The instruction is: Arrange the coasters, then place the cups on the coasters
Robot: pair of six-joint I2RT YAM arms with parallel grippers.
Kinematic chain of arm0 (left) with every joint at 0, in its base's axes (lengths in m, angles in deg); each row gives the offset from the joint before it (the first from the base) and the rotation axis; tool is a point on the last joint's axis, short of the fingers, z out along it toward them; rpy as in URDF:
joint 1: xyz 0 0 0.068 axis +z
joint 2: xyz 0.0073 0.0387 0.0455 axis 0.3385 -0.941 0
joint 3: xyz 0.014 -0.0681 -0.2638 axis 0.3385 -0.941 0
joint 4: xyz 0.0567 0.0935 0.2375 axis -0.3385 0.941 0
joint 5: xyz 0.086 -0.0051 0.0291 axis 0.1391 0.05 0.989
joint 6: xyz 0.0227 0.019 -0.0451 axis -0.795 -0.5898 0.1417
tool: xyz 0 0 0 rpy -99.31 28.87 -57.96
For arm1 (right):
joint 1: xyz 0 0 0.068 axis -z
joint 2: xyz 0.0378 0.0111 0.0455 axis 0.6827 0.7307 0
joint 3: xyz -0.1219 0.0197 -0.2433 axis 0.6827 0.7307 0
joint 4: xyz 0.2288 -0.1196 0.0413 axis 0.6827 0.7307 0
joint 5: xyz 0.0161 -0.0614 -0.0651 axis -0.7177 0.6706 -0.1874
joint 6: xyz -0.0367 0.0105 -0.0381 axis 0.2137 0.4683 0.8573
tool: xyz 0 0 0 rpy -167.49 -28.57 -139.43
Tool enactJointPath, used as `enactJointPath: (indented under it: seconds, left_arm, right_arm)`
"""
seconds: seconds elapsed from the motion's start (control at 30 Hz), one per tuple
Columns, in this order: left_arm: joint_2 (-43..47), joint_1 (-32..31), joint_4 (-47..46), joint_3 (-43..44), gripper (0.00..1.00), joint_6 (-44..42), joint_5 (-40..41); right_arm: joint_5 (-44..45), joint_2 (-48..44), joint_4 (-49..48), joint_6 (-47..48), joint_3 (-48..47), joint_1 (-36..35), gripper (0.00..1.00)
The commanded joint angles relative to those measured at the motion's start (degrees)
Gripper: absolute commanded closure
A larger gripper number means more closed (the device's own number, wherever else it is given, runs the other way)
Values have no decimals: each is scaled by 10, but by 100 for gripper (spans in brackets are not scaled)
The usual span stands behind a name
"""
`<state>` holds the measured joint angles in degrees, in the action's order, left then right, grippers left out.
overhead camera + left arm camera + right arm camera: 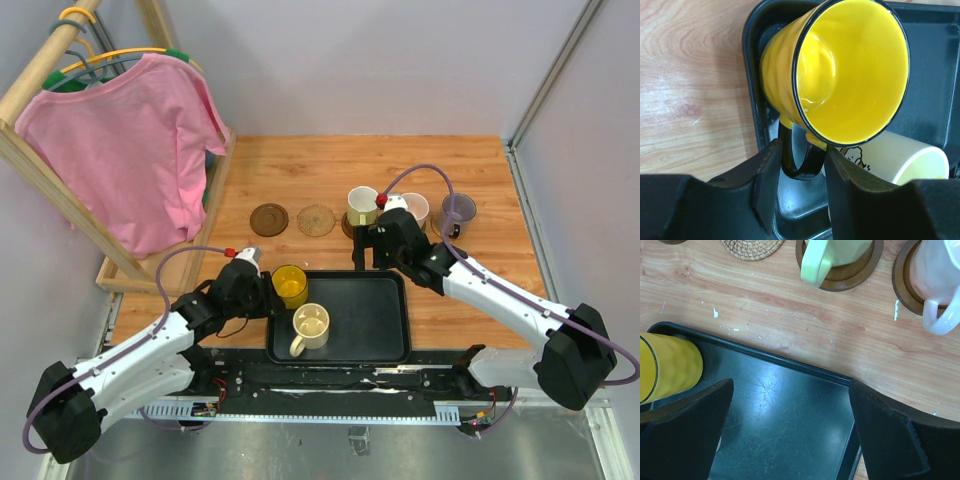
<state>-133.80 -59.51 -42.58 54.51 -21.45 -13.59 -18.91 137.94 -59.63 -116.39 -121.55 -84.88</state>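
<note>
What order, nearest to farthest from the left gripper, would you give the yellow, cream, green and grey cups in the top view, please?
1. Yellow cup, in the tray, far-left corner, at the left gripper.
2. Cream cup, tray's near left.
3. Green cup, beyond the tray, centre.
4. Grey cup, far right.

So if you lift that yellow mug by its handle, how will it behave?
Probably rigid and glossy, so the yellow mug might slip or swing: the left gripper has only its thin black handle between the jaws. It looks empty, so likely light.
</note>
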Motion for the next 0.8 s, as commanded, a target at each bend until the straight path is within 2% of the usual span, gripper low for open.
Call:
enactJointPath:
  seconds: [0.0, 0.13, 0.2, 0.3, 0.43, 0.77]
  left_arm:
    - [-12, -6, -45, 1, 57, -16, 10]
    - [-24, -6, -61, 3, 58, -25, 8]
    - [-31, -6, -68, 2, 62, -31, 8]
    - [-39, -7, -74, 2, 81, -35, 2]
    - [-44, -8, -79, 4, 98, -41, -6]
    - [-50, -16, -79, 49, 99, -99, 14]
  right_arm:
    - [-4, -1, -8, -2, 9, -7, 0]
    - [-5, -2, -10, -4, 15, -7, 0]
    - [-5, -3, -11, -5, 16, -7, 0]
    - [-3, -4, -11, -4, 16, -8, 0]
    - [-2, -7, -12, -5, 17, -8, 0]
    - [-3, -11, -18, -7, 24, -8, 0]
